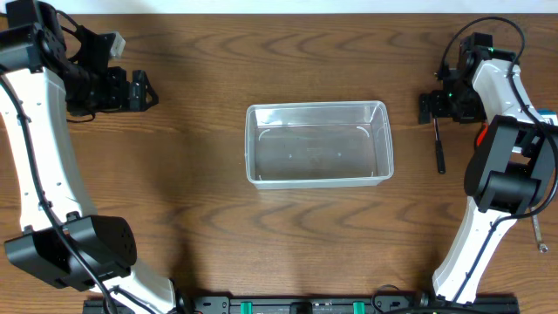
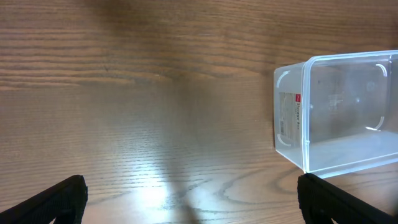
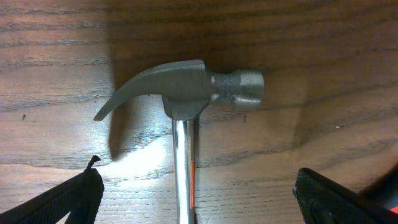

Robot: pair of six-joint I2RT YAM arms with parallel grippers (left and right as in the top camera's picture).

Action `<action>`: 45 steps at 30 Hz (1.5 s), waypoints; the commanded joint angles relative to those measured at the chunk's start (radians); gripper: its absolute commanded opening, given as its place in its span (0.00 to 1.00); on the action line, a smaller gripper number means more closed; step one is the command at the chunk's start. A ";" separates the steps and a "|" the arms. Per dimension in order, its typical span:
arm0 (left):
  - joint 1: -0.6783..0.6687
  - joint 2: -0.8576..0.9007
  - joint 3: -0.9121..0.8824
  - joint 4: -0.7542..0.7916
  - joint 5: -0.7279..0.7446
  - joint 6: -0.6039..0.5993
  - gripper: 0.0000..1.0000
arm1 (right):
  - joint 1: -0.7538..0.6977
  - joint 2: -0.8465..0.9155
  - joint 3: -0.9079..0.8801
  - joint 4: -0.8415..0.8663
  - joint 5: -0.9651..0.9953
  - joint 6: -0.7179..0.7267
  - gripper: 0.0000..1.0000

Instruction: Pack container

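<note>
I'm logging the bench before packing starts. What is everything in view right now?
container: one, clear, table centre, empty
hammer: one, steel head, black grip, lying right of the container
orange item: one, orange, by the right arm, mostly hidden
blue item: one, blue, right edge, cut off
slim tool: one, metallic, far right, type unclear
table: one, brown wood
left end effector: one, black, far left, open, empty
right end effector: one, black, open, over the hammer
</note>
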State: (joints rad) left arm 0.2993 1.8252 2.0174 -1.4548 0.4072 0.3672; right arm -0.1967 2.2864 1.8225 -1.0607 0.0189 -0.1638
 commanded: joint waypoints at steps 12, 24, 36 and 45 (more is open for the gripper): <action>0.003 -0.003 -0.004 -0.002 -0.008 0.010 0.98 | 0.002 0.010 0.011 -0.002 0.000 0.018 0.99; 0.003 -0.003 -0.004 0.001 -0.009 0.010 0.98 | 0.002 0.026 0.008 -0.018 0.000 0.018 0.99; 0.003 -0.003 -0.004 0.001 -0.008 0.010 0.98 | 0.002 0.031 0.008 -0.016 0.000 0.018 0.99; 0.003 -0.003 -0.004 0.001 -0.008 0.010 0.98 | 0.002 0.039 0.008 -0.016 0.000 0.018 0.99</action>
State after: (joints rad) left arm 0.2993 1.8252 2.0174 -1.4540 0.4072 0.3672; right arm -0.1967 2.2997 1.8225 -1.0763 0.0189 -0.1638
